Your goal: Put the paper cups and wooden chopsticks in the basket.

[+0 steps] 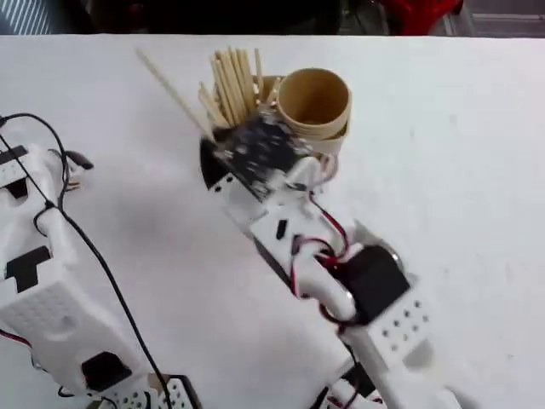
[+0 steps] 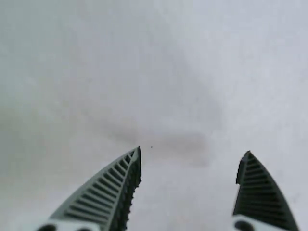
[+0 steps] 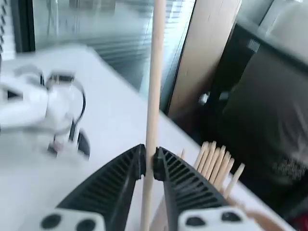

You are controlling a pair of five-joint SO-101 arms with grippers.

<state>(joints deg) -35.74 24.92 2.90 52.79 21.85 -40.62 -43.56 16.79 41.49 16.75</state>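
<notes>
Wooden chopsticks (image 1: 232, 85) and paper cups (image 1: 313, 102) stand bunched together; right hand (image 3: 150, 161) grips a likely last chopstick (image 3: 156, 72), left hand (image 2: 192, 153) hangs open

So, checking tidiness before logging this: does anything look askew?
One chopstick slants out sideways from the standing bundle of chopsticks beside the paper cups. The right hand is shut on it, so it looks held rather than fallen.

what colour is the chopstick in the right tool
Pale tan, bare wood. The chopstick clamped in the right tool shows best in the right wrist view.
</notes>
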